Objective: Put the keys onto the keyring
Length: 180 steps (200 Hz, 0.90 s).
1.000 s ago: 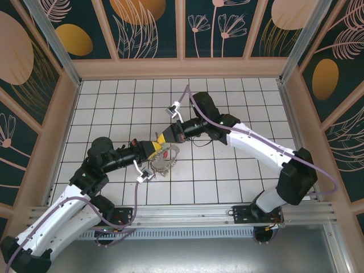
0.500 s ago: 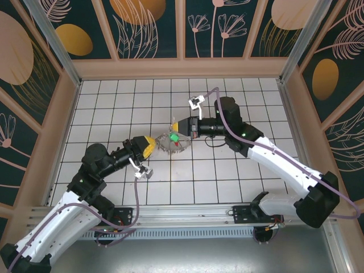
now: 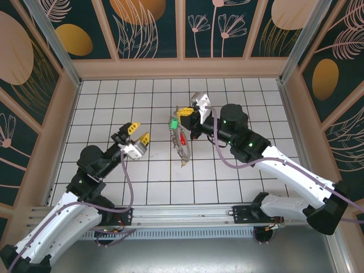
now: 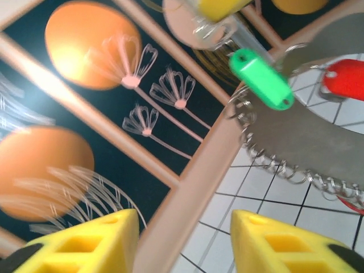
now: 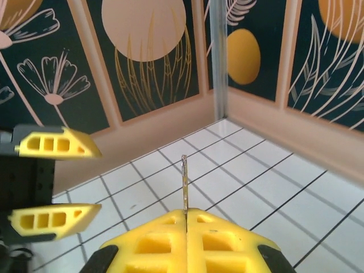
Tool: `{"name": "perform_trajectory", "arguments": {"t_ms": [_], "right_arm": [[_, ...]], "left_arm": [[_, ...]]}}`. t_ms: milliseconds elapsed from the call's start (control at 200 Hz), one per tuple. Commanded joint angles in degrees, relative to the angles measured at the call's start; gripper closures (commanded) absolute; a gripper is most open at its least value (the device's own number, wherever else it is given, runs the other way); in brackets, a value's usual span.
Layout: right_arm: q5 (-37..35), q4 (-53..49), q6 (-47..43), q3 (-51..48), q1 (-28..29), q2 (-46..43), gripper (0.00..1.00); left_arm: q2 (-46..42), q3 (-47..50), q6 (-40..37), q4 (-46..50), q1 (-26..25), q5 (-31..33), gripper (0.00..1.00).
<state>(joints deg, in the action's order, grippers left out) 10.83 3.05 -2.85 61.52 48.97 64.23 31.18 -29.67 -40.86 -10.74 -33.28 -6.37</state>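
1. A white tiled floor with black grid lines (image 3: 114, 102) is boxed in by dark teal wall panels painted with orange discs and pink flowers (image 3: 145, 25).
2. In the top view the right gripper (image 3: 183, 112) sits near the middle of the floor, its yellow fingers (image 5: 153, 244) pressed together. They are clamped on the thin brownish-grey coiled-wire keyring (image 3: 181, 149).
3. The keyring hangs below that grip as a narrow loop, seen almost edge-on. Whether its low end touches the tiles cannot be told.
4. A green plastic key tag (image 3: 172, 123) sits on the loop just under the grip, and a red plastic key tag (image 3: 182, 138) a little lower.
5. The right wrist view shows one thin strand (image 5: 184, 182) rising upright from the seam between the closed fingers.
6. The left gripper (image 3: 138, 133) is raised to the left of the keyring and clear of it, with its yellow fingers (image 4: 85, 244) spread wide and nothing between them.
7. From the left wrist, the green tag (image 4: 261, 79), the red tag (image 4: 344, 79) and the wire coils (image 4: 284, 168) appear ahead, blurred.
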Motion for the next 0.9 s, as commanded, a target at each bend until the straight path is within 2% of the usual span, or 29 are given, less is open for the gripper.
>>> {"name": "perform_trajectory", "arguments": {"t_ms": [0,90,110,155,205,470,641,681,821,896], "right_arm": [[-2.4,5.5,-10.1,6.1,0.2,0.7,1.0],[-2.9,4.3,-12.0,9.3,0.3,2.0,1.0],[-3.0,4.4,-12.2,9.8,0.3,2.2,1.0],[-3.1,4.9,-12.5,10.3,0.3,2.4,1.0],[-3.0,5.2,-12.8,10.4,0.4,2.6,1.0],[-4.7,6.2,-8.3,7.7,0.4,3.7,1.0],[-6.7,8.3,-4.3,4.0,2.9,5.0,1.0],[-6.9,9.1,-3.1,3.3,3.5,5.6,1.0],[-7.9,11.4,4.6,2.4,5.5,9.3,1.0],[-8.1,14.8,10.3,1.0,6.4,11.3,1.0]], "left_arm": [[0.1,-2.2,18.4,-2.8,0.3,11.8,0.41],[0.7,-2.5,24.6,-2.2,0.4,19.7,0.18],[1.0,-2.7,25.3,-1.7,0.5,20.7,0.15],[1.9,-3.7,25.9,0.9,1.0,20.2,0.12],[3.5,-5.1,27.9,3.8,1.8,19.5,0.02],[10.0,-8.3,37.6,8.7,6.5,19.4,0.01],[13.6,-10.0,43.2,11.4,9.4,19.9,0.01],[14.4,-10.6,44.9,12.1,10.8,18.6,0.01],[19.1,-11.6,50.1,13.7,18.8,6.7,0.01],[21.3,-12.2,51.2,13.9,21.4,5.6,0.01]]}}
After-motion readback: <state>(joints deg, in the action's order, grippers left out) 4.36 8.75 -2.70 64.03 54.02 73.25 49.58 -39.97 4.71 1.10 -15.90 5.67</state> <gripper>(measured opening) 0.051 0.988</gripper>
